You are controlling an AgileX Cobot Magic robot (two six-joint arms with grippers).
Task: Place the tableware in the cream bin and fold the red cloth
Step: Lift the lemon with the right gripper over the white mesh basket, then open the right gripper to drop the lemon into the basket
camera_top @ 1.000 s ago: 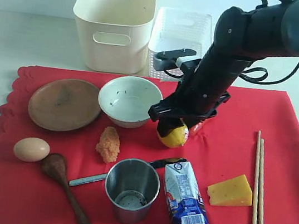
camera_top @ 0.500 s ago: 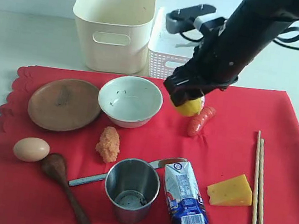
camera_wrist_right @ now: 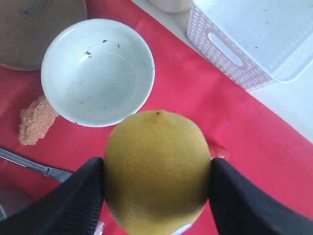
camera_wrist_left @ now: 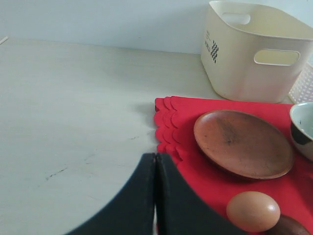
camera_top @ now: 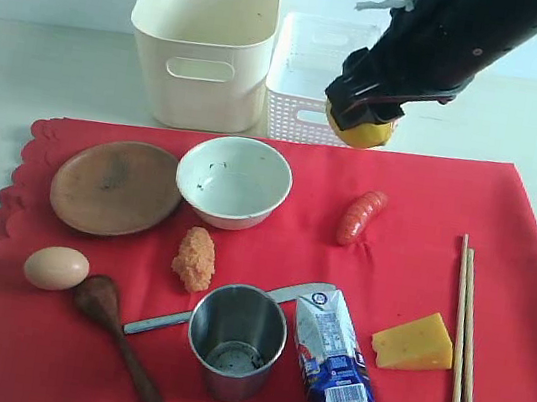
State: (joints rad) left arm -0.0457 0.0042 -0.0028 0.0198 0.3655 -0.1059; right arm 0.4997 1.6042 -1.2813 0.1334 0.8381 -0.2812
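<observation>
While my right hand [camera_wrist_right: 157, 192] pinches the round yellow lemon [camera_top: 362, 132] aloft, the white lattice-sided basket [camera_top: 301, 117] lies just behind and below it. The tall cream plastic bin [camera_top: 196, 89] stands farther left, and the white speckled bowl [camera_top: 233, 178] waits on the red cloth [camera_top: 430, 205]. My left hand [camera_wrist_left: 155, 196] is pressed together, empty.

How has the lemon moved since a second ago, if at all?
Yes. Clamped in the right gripper, the lemon has lifted off the red cloth, up and away toward the white lattice basket.
</observation>
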